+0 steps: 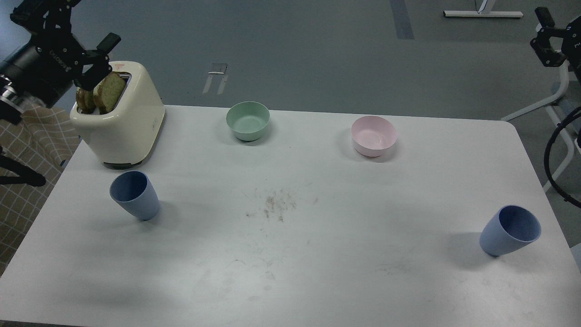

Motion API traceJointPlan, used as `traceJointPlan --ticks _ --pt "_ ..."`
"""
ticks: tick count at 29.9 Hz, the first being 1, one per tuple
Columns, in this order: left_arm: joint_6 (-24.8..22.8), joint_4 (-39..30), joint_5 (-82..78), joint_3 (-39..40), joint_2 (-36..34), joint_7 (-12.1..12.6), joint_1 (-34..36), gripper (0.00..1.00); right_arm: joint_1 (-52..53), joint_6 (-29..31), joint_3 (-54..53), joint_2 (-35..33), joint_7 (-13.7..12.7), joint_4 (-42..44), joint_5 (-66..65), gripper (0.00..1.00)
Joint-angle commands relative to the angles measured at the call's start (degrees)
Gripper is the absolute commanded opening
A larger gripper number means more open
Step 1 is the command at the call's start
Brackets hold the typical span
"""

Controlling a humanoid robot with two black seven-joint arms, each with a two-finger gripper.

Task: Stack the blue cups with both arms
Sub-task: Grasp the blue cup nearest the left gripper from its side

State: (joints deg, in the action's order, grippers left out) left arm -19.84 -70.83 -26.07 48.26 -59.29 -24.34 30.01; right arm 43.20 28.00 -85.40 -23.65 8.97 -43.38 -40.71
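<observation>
Two dusty-blue cups stand upright and far apart on the white table (290, 254): one at the left (135, 195) in front of the toaster, one at the right (510, 230) near the table's right edge. Both are empty and nothing touches them. My left gripper (97, 61) is at the top left, above and in front of the toaster, far from the left cup; its fingers stand apart and hold nothing. My right gripper (542, 32) is at the top right edge, off the table and far above the right cup; its two prongs look apart and empty.
A cream toaster (119, 122) with bread slices (102, 93) stands at the back left. A pale green bowl (248, 120) and a pink bowl (373, 135) sit along the back. A checked cloth (32, 150) lies left of the table. A white stand (560, 100) is at the right.
</observation>
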Motion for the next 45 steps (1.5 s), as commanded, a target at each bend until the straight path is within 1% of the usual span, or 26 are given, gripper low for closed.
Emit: traceJointPlan --ticks 1,2,5,9,11,13,14,16,17,21,23,25,28,30,37,39,43,44,45 --pt "0.0 -2.9 -15.5 -0.2 -4.6 0.2 -0.9 0.87 -0.2 0.0 -1.3 0.0 0.0 0.0 0.0 1.0" --pt "0.2 -4.5 -22.3 -0.2 -5.9 0.2 -1.0 0.85 -0.3 0.0 -1.4 0.0 0.0 0.0 0.0 1.0" --pt "0.4 -6.3 -30.8 -0.2 -7.5 0.3 -1.7 0.85 -0.4 0.0 -1.4 0.0 0.0 -0.1 0.0 1.0" --pt "0.5 -9.1 -46.0 -0.2 -10.3 0.1 -5.4 0.85 -0.6 0.0 -1.5 -1.1 0.0 -0.2 0.0 1.0" --pt "0.5 -9.5 -51.7 -0.2 -10.8 0.0 -6.0 0.85 -0.7 0.0 -1.5 -1.2 0.0 -0.1 0.0 1.0" --pt "0.6 -10.4 -62.5 -0.4 -10.8 0.0 -7.0 0.85 -1.2 0.0 -1.8 -1.5 0.0 -0.1 0.0 1.0" --pt "0.6 -10.4 -64.7 -0.5 -10.8 0.0 -7.2 0.85 -1.3 0.0 -1.8 -1.5 0.0 -0.2 0.0 1.0" --pt "1.0 -10.3 -70.3 -2.2 -10.4 0.0 -7.3 0.81 -1.4 0.0 -1.9 -1.6 0.0 -0.1 0.0 1.0" --pt "1.0 -10.3 -70.3 -2.2 -10.4 0.0 -7.3 0.81 -1.4 0.0 -1.9 -1.6 0.0 -0.1 0.0 1.0" --pt "4.6 -9.1 -73.7 -6.6 -10.0 0.1 -7.7 0.81 -1.4 0.0 -2.4 -1.6 0.0 -0.2 0.0 1.0" --pt "5.5 -8.9 -74.1 -8.6 -9.4 0.2 -7.6 0.81 -1.4 0.0 -2.6 -1.6 0.0 -0.2 0.0 1.0" --pt "5.8 -8.5 -74.4 -9.5 -8.8 0.2 -7.6 0.81 -1.4 0.0 -2.6 -1.7 0.0 -0.2 0.0 1.0" --pt "6.0 -4.9 -74.4 -9.8 -7.3 0.1 -7.7 0.81 -1.7 0.0 -2.6 -1.6 0.0 -0.2 0.0 1.0" --pt "6.0 -4.2 -74.3 -9.8 -7.1 0.0 -7.7 0.8 -1.8 0.0 -2.6 -1.6 0.0 -0.2 0.0 1.0" --pt "7.4 -2.7 -74.3 -12.4 -6.2 0.0 -7.7 0.7 -1.8 0.0 -2.6 -1.4 0.0 -0.3 0.0 1.0" --pt "7.6 -2.2 -74.3 -13.1 -5.8 0.0 -7.7 0.66 -1.9 0.0 -2.5 -1.4 0.0 -0.2 0.0 1.0" --pt "7.6 -1.9 -74.4 -13.2 -5.4 0.0 -7.8 0.63 -2.5 0.0 -2.6 -1.5 0.0 -0.3 0.0 1.0" --pt "7.6 -1.9 -74.4 -13.5 -5.4 0.0 -7.8 0.57 -2.6 0.0 -2.6 -1.4 0.0 -0.3 0.0 1.0" --pt "7.6 -1.9 -74.4 -14.0 -5.4 0.0 -7.8 0.54 -2.7 0.0 -2.6 -1.4 0.0 -0.3 0.0 1.0"
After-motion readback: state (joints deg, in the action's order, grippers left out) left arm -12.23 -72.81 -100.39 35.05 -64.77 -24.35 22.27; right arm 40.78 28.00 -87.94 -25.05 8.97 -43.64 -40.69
